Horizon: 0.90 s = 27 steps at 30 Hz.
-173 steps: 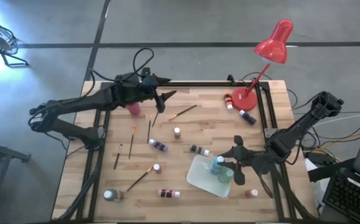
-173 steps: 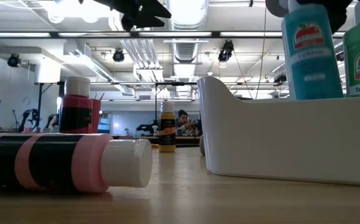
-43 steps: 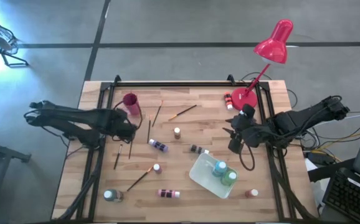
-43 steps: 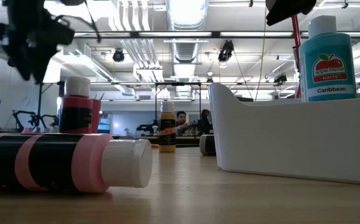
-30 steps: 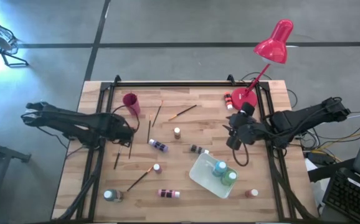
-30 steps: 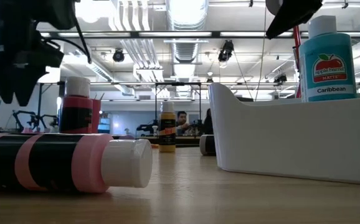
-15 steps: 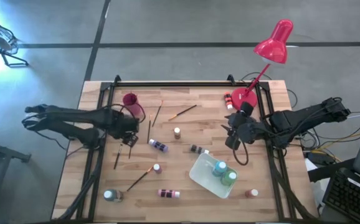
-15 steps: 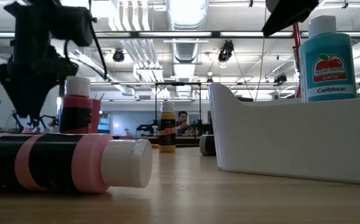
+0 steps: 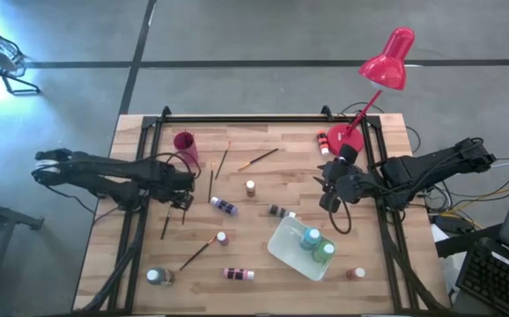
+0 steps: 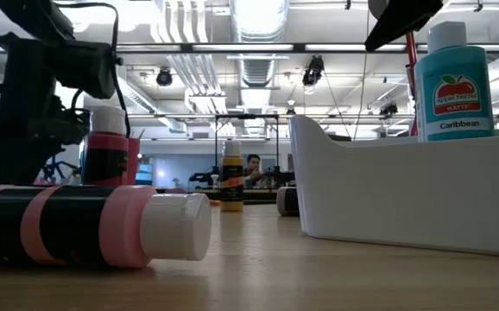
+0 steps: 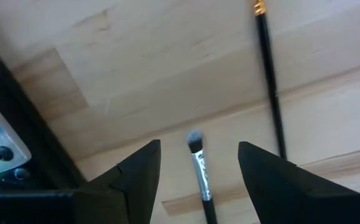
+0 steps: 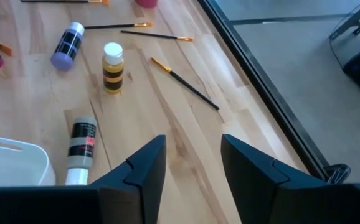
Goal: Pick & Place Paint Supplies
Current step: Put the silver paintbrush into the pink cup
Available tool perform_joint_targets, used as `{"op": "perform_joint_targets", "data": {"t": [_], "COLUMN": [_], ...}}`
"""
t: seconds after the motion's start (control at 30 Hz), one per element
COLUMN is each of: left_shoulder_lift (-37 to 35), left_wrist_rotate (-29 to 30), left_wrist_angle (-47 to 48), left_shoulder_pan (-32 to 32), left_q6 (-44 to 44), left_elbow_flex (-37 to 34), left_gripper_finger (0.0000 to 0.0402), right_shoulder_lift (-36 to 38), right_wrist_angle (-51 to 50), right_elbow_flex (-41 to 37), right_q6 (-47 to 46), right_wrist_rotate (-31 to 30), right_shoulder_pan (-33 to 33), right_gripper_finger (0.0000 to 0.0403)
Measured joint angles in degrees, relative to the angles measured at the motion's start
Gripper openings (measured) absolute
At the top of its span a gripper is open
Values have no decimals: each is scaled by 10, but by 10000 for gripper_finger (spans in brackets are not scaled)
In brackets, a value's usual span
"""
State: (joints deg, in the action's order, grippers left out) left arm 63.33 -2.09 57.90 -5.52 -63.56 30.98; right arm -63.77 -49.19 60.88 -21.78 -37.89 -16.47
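My left gripper (image 9: 182,202) points down, low over the table's left part. It is open, with one finger on each side of a thin paintbrush (image 11: 198,163) that lies flat on the wood, and it touches nothing. The brush's grey tip (image 11: 194,138) shows ahead of the fingers. A second dark-handled brush (image 11: 271,87) lies beside it. My right gripper (image 9: 329,195) hangs open in the air over the table's right part, above the wood (image 12: 186,143). A white tray (image 9: 283,250) at the near right holds a teal bottle (image 9: 310,236) and a green bottle (image 9: 324,251).
Loose bottles include a yellow one (image 9: 250,187), a purple one (image 9: 224,206), a pink one (image 9: 237,274) and a teal one (image 9: 155,276). More brushes (image 9: 256,159) lie near a pink cup (image 9: 184,145). A red lamp (image 9: 371,84) stands at the far right. A black frame rail (image 9: 142,176) edges the table.
My left gripper has come down toward the table and well to the left and toward its near edge, and now straddles the paintbrush. My right gripper has risen a little and moved toward the far edge. The white tray and the two bottles in it have moved a little to the right.
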Motion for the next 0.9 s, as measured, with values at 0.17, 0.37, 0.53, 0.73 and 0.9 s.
{"op": "perform_joint_targets", "data": {"t": [0.17,0.37,0.53,0.73,0.9], "left_shoulder_lift": [8,24,41,51,51], "left_wrist_rotate": [-2,-3,-3,-9,-9], "left_wrist_angle": [-9,-11,-24,-35,-39], "left_shoulder_pan": [0,0,0,0,0], "left_q6": [6,17,22,26,27], "left_elbow_flex": [-11,-15,-26,-26,-26], "left_gripper_finger": [220,218,218,217,217], "right_shoulder_lift": [0,0,0,0,0], "right_wrist_angle": [0,1,1,1,1], "right_elbow_flex": [0,0,0,0,0], "right_q6": [0,-1,-3,-3,-3], "right_wrist_rotate": [0,0,0,0,0], "right_shoulder_pan": [0,0,0,0,0], "right_gripper_finger": [144,152,166,177,175]}}
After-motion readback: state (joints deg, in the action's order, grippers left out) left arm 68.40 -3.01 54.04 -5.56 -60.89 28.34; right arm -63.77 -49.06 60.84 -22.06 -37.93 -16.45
